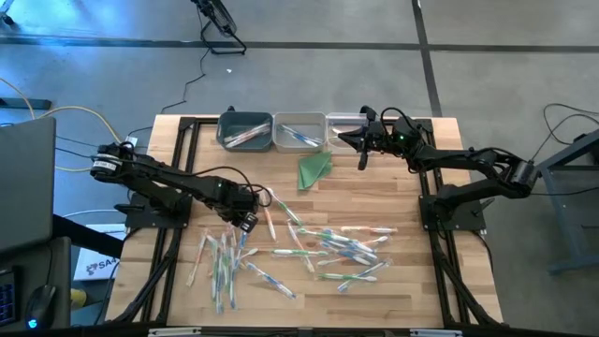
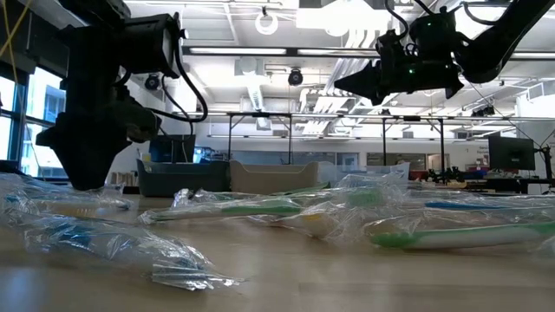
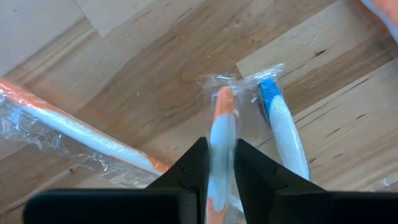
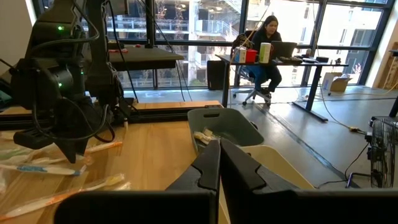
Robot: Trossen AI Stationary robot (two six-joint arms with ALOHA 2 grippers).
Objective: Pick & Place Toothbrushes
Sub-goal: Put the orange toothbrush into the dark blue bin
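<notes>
Many wrapped toothbrushes (image 1: 337, 248) lie scattered on the wooden table, with a second cluster (image 1: 225, 257) at the near left. My left gripper (image 1: 245, 223) points down at the upper edge of that cluster and is closed on an orange-and-white toothbrush (image 3: 222, 124) in a clear wrapper. A blue-and-white toothbrush (image 3: 280, 121) lies right beside it. My right gripper (image 1: 354, 140) hangs level and shut above the far bins, holding nothing; in its wrist view the fingers (image 4: 219, 163) meet. My left gripper pinches the orange-and-white toothbrush's shaft (image 3: 222, 142) between its two fingers, one on each long side, through the clear wrapper. The fingers come from above, pointing down. The toothbrush lies flat on the table, its orange end (image 3: 224, 98) sticking out past the fingertips.
Three bins stand in a row at the far edge: two grey ones (image 1: 245, 131) (image 1: 299, 131) with toothbrushes inside and a pale one (image 1: 344, 124). A folded green triangle (image 1: 315, 168) lies before them. Another orange toothbrush (image 3: 74, 134) lies near the left gripper.
</notes>
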